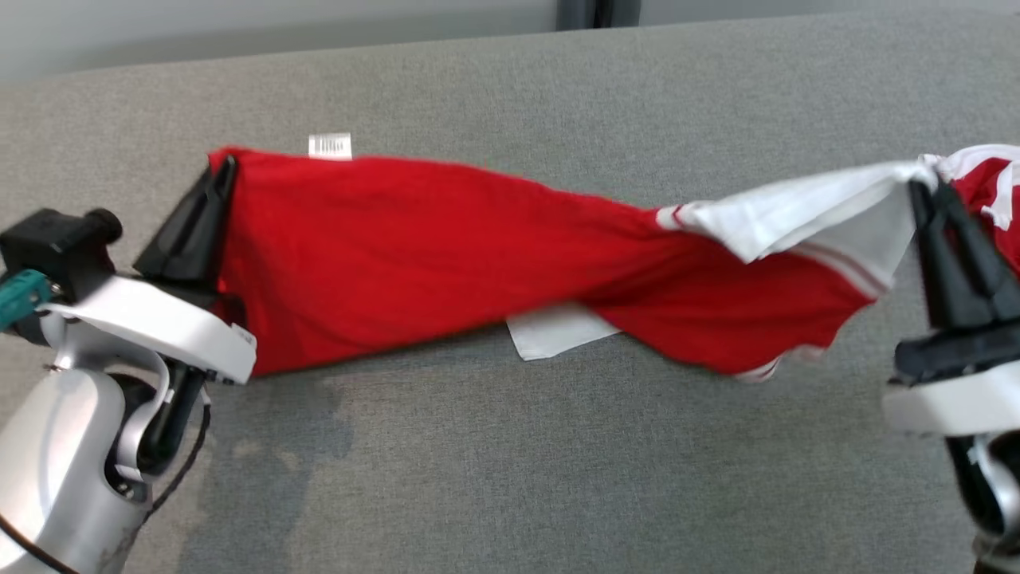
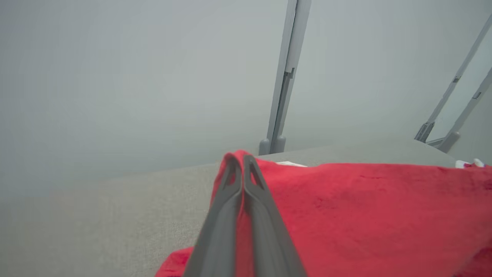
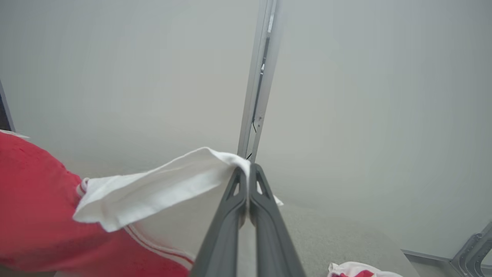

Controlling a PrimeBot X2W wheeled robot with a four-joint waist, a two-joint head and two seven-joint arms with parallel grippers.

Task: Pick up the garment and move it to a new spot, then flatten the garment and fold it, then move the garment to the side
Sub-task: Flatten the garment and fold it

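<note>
Left claw (image 1: 225, 169) was clamped on the red edge of the shirt (image 1: 414, 239), right claw (image 1: 928, 191) on its white part. The twisted cloth hung between them over the grey desk (image 1: 558, 462). Soft and light, it should sag, so corners suit gripping. More red-and-white cloth (image 1: 992, 179) lay just right of the right claw and might snag.

We see the garment (image 1: 414, 255) spanning mid-frame over the table (image 1: 510, 462), one end in our left gripper (image 1: 229, 166) at centre left, the other in our right gripper (image 1: 929, 190) at the right edge.
</note>
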